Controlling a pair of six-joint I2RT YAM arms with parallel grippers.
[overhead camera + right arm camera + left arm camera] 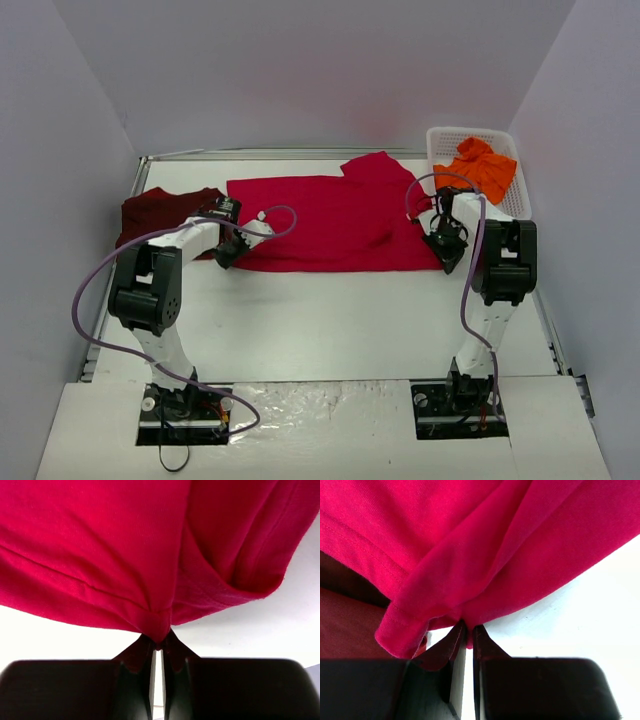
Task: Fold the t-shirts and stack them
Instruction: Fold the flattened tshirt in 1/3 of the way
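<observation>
The bright red t-shirt (330, 222) is lying spread crosswise on the white surface (330, 320), occupying the far middle of the top view, with one sleeve bunching at its 1 o'clock corner. The left fingers (487, 650) are pinching its near hem at the 8 o'clock corner. They are pressing almost together with cloth gathering between them, and the fabric is standing up in folds from that grip. The right fingers (177, 652) are pinching the near hem at the 4 o'clock corner in like manner, with a thin fold of red cloth sitting in the narrow gap. The dark maroon t-shirt (160, 212) is lying at 9 o'clock of the red one, its edge showing beneath the red hem in the left wrist view. The orange t-shirt (480, 168) is sitting crumpled in the white lattice basket (450, 145) at 2 o'clock, beside the right wall.
</observation>
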